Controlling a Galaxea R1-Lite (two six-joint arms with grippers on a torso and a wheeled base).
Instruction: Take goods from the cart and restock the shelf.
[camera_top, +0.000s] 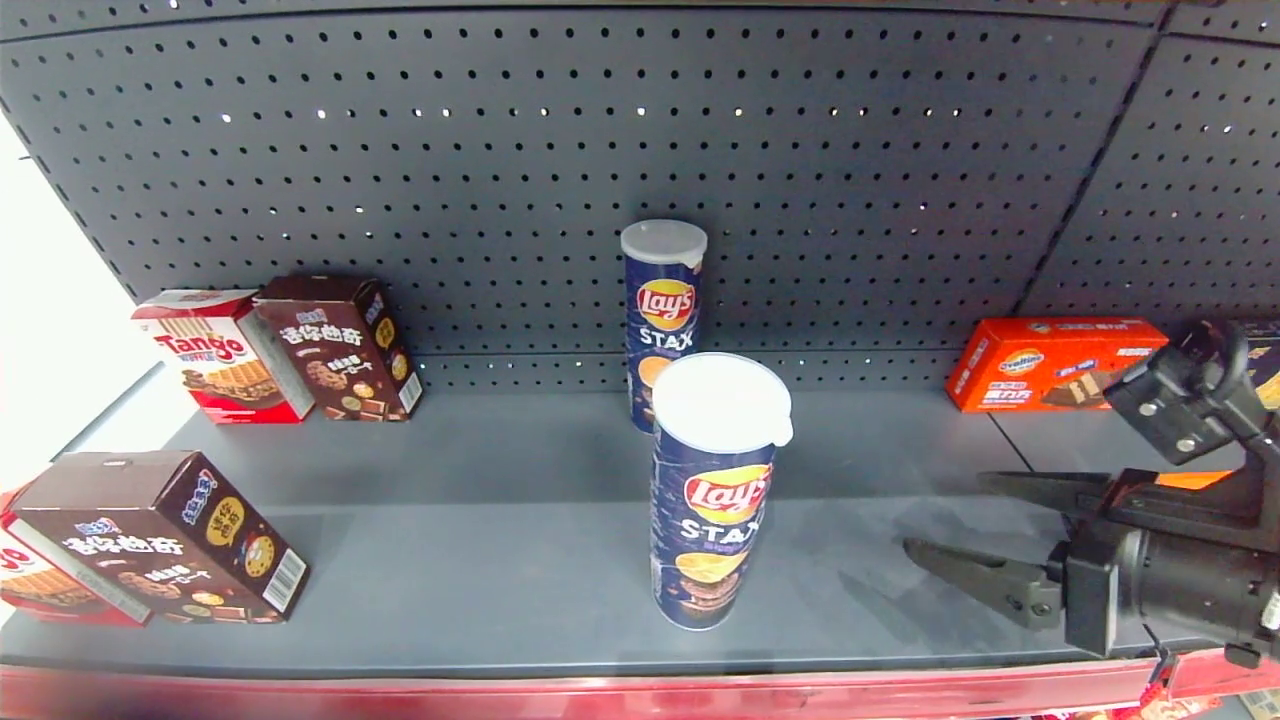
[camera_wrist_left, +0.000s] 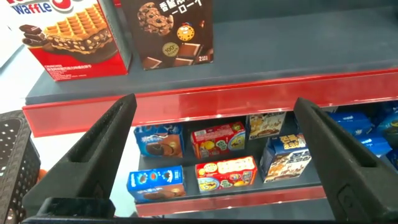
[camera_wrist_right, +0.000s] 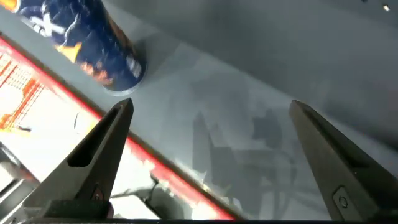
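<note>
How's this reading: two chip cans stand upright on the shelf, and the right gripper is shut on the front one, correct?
No. The head view shows the right gripper open, apart from the front can. That and the rear can do stand upright on the shelf.

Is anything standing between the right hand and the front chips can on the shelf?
Nothing visible does. Only bare shelf lies between the open right hand and the front can, which stands upright and apart from it.
</note>
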